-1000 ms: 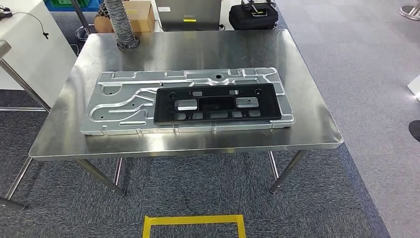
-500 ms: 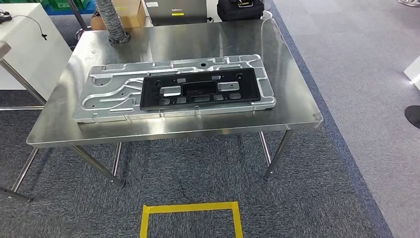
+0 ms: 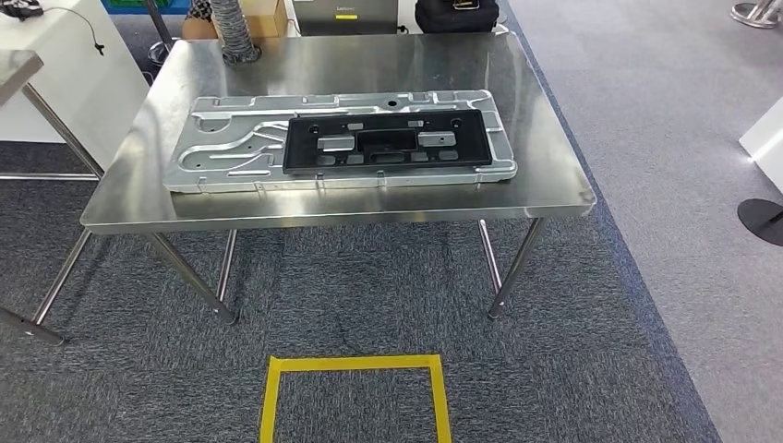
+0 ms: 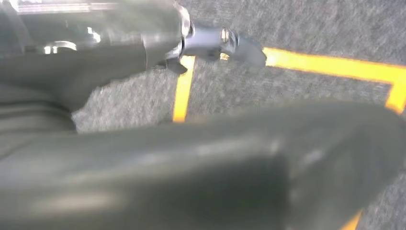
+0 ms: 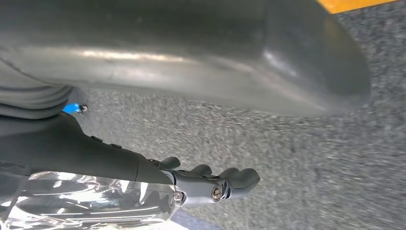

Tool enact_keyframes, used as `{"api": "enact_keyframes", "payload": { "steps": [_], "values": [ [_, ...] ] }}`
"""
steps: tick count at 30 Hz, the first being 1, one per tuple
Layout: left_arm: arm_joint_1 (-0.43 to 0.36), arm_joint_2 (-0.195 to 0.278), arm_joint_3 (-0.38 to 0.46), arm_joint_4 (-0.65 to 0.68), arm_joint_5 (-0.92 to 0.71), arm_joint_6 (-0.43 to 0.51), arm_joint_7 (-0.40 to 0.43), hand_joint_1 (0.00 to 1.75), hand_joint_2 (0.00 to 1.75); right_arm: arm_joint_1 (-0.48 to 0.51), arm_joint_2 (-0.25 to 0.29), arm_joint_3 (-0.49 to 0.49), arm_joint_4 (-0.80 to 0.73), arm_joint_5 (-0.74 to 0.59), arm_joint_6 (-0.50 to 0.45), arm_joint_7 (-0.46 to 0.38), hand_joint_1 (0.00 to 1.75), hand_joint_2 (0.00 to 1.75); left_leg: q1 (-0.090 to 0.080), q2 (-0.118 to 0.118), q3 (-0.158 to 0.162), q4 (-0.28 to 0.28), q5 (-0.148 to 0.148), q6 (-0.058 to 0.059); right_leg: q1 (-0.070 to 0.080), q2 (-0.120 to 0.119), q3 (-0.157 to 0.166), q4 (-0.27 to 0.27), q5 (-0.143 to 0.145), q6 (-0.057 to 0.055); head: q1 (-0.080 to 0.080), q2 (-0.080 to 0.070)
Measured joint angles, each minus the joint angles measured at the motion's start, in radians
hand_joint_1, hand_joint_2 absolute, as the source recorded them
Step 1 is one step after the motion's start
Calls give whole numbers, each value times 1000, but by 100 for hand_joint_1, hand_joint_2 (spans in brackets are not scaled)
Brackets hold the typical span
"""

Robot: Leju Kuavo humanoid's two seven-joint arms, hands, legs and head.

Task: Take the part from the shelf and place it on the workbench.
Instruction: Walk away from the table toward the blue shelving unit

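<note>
On the steel workbench [image 3: 545,175] lies a black plastic part [image 3: 386,141] with several cut-outs, flat on a larger silver stamped metal panel [image 3: 231,152]. My left hand [image 4: 201,163] hangs over the grey carpet, its dark fingers [image 4: 225,43] stretched out apart from the thick thumb, holding nothing. My right hand [image 5: 143,57] also hangs above the carpet, its dark fingers [image 5: 215,184] apart from the thumb and holding nothing.
A yellow tape square [image 3: 355,363] marks the carpet in front of the workbench. A white cabinet [image 3: 65,83] and another table's corner [image 3: 18,66] stand at the left. A ribbed hose [image 3: 233,28] stands on the bench's back left corner; a cardboard box [image 3: 268,14] and a black bag [image 3: 455,14] are behind the bench.
The whole picture has shifted: the camera has moved back, so the workbench now sits higher and smaller and more floor shows. The black part and silver panel keep their places on the bench.
</note>
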Motion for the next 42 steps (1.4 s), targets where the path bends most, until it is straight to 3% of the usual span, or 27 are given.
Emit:
{"api": "enact_keyframes", "payload": {
  "steps": [1, 3, 6, 7, 10, 11, 12, 13, 14, 17, 18, 19, 20, 22, 24, 25, 27, 28, 30, 32, 33, 34, 35, 37, 39, 40, 42],
  "values": [
    [1, 0, 0, 0, 0, 0, -1, 0, 0, 0, 0, 0, 1, -1, 0, -1, 0, 0, 0, 0, -17, 3, 11, -2, -2, 0, -9, 62, -28, 4, 0, 0],
    [1, 0, 0, 0, -1, 0, -1, 0, 0, -1, 0, 0, 2, -2, 1, -3, 0, 0, 1, 0, -40, 9, 25, -4, -4, 0, -14, 131, -41, 8, 0, 0],
    [1, -1, -1, 0, -1, 0, -2, 0, 0, -1, 0, 0, 2, -2, 1, -4, 0, 0, 1, 0, -52, 14, 30, -6, -5, 0, 1, 127, -21, 10, 0, 0],
    [1, -1, -2, 0, -1, 0, -2, 0, 0, -1, 0, 0, 2, -2, 2, -5, 0, 0, 2, 0, -65, 21, 35, -9, -7, 0, 39, 82, 4, 11, 0, 0],
    [-1, -3, -7, 0, -2, -1, -4, 0, 0, -4, 1, 0, 4, -2, 8, -8, 0, 0, 1, 0, -121, 59, 62, -32, -4, 2, 210, -164, 29, -2, 0, 0],
    [-1, -2, -9, 0, -3, -1, -5, 0, 0, -4, 1, 0, 5, -2, 10, -8, 0, 0, 0, 0, -130, 66, 70, -40, -4, 3, 230, -206, 19, -10, 0, 0],
    [0, -2, -9, 0, -3, -1, -5, 0, 0, -4, 2, 0, 6, -3, 11, -8, 0, 0, 1, -1, -134, 70, 69, -45, -5, 1, 224, -207, 25, -17, 0, 0],
    [1, -1, -10, 0, -3, -1, -5, 0, 0, -4, 3, -1, 6, -3, 13, -8, 0, 0, 2, -3, -141, 84, 52, -50, -7, -1, 217, -207, 32, -26, 0, 0],
    [2, -1, -11, 0, -3, -1, -5, 0, 0, -4, 4, -1, 7, -6, 15, -9, 0, 0, 4, -5, -152, 116, 18, -55, -8, -3, 209, -208, 41, -35, 0, 0],
    [3, -2, -15, 0, -3, -1, -6, 0, 0, -5, 5, -7, 7, -20, 27, -22, 0, 0, 12, -6, -199, 298, -116, -67, -5, -6, 174, -205, 71, -45, 0, 0],
    [3, -2, -16, 0, -3, -1, -6, 0, 0, -5, 5, -11, 7, -25, 31, -28, 0, 0, 14, -6, -201, 343, -127, -69, -4, -7, 160, -203, 80, -45, 0, 0],
    [3, -2, -17, 0, -3, -1, -6, 0, 0, -5, 6, -14, 7, -30, 34, -33, 0, 0, 15, -6, -189, 355, -116, -70, -4, -7, 145, -199, 89, -43, 0, 0],
    [3, -2, -18, 0, -3, -1, -6, 0, 0, -5, 6, -18, 7, -35, 36, -37, 0, 0, 15, -6, -159, 331, -90, -69, -3, -7, 130, -194, 96, -42, 0, 0],
    [0, -2, -20, 0, -3, -1, -6, 0, 0, -5, 8, -23, 8, -42, 37, -42, 0, 0, 14, -6, -57, 196, -48, -61, -2, -6, 105, -185, 111, -35, 0, 0],
    [-5, -2, -21, 0, -3, -1, -7, 0, 0, -6, 11, -31, 8, -51, 41, -47, 0, 0, 10, -8, 25, 64, -54, -51, -1, -6, 91, -181, 127, -25, 0, 0],
    [-6, -2, -21, 0, -3, -1, -7, 0, 0, -6, 11, -35, 8, -55, 44, -50, 0, 0, 6, -8, 38, 34, -62, -46, -1, -7, 88, -182, 136, -19, 0, 0],
    [-6, -2, -22, 0, -3, -1, -8, 0, 0, -7, 12, -42, 8, -63, 49, -56, 0, 0, 6, -6, 30, 22, -51, -34, -3, -7, 83, -184, 150, -7, 0, 0],
    [-6, -2, -22, 0, -3, -1, -8, 0, 0, -6, 12, -45, 8, -66, 50, -59, 0, 0, 7, -4, 22, 19, -40, -26, -4, -5, 77, -176, 139, -2, 0, 0],
    [-6, -3, -22, 0, -2, -1, -8, 0, 0, -5, 12, -50, 9, -69, 53, -64, 0, 0, 10, 1, 0, 13, -16, -12, -5, 0, 52, -106, 59, 5, 0, 0],
    [-6, -2, -23, 0, -1, -1, -8, 0, 0, -5, 13, -55, 10, -70, 56, -66, 0, 0, 7, 1, -30, 15, 7, -5, -7, 1, 21, 21, -41, 9, 0, 0],
    [-6, -1, -23, 0, -1, -1, -8, 0, 0, -5, 13, -57, 10, -70, 57, -67, 0, 0, 6, 2, -46, 18, 18, -6, -7, 1, 16, 74, -59, 11, 0, 0],
    [-6, -1, -23, 0, -1, -1, -8, 0, 0, -5, 13, -58, 10, -71, 57, -67, 0, 0, 5, 2, -64, 22, 29, -7, -7, 1, 23, 102, -53, 12, 0, 0],
    [-6, -1, -23, 0, -1, -1, -8, 0, 0, -5, 13, -59, 10, -71, 57, -67, 0, 0, 5, 2, -82, 28, 39, -9, -7, 1, 46, 96, -25, 12, 0, 0],
    [-6, -1, -23, 0, -1, -1, -8, 0, 0, -7, 13, -59, 10, -71, 58, -67, 0, 0, 5, 1, -117, 45, 56, -15, -7, 1, 139, -8, 28, 8, 0, 0],
    [-6, -1, -24, 0, -1, -1, -8, 0, 0, -10, 13, -60, 10, -71, 57, -65, 0, 0, 3, 1, -143, 62, 70, -24, -3, 2, 236, -153, 18, 0, 0, 0],
    [-7, -1, -24, 0, -1, -1, -8, 0, 0, -11, 13, -60, 10, -72, 57, -64, 0, 0, 2, 1, -150, 66, 78, -29, -1, 2, 261, -197, 4, -5, 0, 0],
    [-6, -1, -24, 0, -1, -1, -8, 0, 0, -10, 14, -64, 10, -73, 56, -60, 0, 0, 2, 1, -160, 68, 94, -40, 0, 1, 259, -219, 2, -18, 0, 0]
  ]
}}
